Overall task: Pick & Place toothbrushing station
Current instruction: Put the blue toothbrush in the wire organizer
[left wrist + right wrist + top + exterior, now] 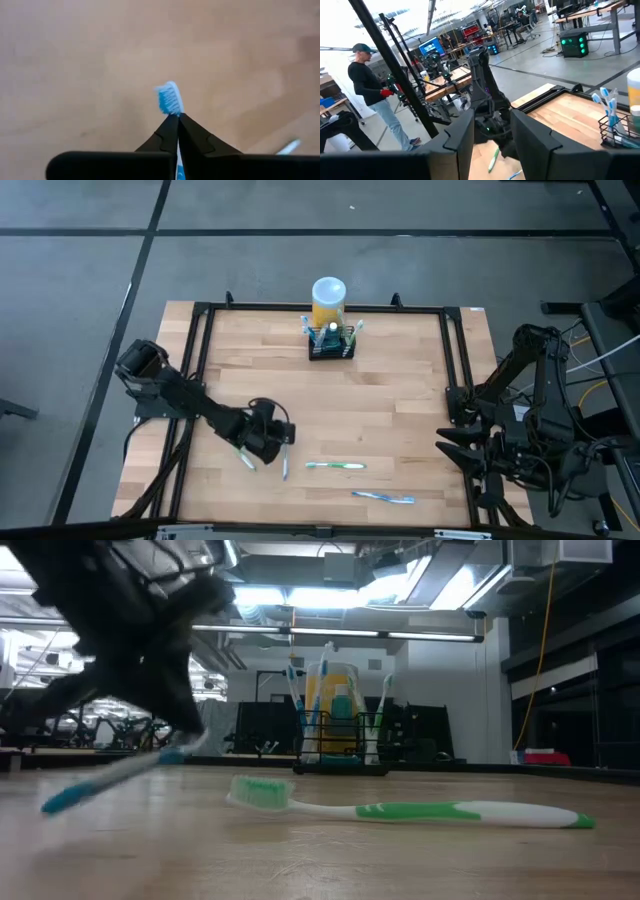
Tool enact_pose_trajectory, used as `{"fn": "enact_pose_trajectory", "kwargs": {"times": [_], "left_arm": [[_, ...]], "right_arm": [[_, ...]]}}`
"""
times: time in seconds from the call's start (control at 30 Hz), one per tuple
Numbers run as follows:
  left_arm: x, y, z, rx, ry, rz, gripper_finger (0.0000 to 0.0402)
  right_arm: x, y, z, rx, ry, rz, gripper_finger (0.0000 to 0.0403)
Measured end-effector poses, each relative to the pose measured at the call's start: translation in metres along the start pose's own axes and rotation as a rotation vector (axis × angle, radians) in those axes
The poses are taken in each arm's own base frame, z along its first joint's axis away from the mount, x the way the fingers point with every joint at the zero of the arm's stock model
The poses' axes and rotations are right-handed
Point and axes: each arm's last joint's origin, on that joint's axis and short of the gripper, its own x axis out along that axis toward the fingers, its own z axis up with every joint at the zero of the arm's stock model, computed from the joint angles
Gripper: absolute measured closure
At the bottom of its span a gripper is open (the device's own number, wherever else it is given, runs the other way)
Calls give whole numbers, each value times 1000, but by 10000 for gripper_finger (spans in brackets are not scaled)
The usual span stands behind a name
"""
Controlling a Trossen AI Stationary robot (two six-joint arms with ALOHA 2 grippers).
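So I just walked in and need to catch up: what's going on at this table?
The left gripper is shut on a blue toothbrush near the table's front. The black wire-mesh holder, already holding brushes, stands at the far edge before a yellow cylinder. A green toothbrush and another blue one lie loose. The right gripper waits at the right edge.

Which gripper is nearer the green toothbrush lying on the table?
Left. The left gripper sits just beside the green toothbrush, toward the table's left, jaws shut on a blue toothbrush. The right gripper waits off the table's right edge, farther away.
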Motion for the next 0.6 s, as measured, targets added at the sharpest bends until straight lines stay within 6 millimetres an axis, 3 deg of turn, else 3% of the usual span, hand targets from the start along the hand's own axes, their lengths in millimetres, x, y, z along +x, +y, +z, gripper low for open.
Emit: {"fn": "enact_pose_trajectory", "kwargs": {"times": [0.33, 0.6], "left_arm": [[-23, -22, 55, 139, -260, -123, 400], [-42, -40, 114, 251, -612, -129, 400]], "right_arm": [[0, -1, 1, -13, -13, -28, 271], [1, -1, 1, -28, -18, -39, 271]]}}
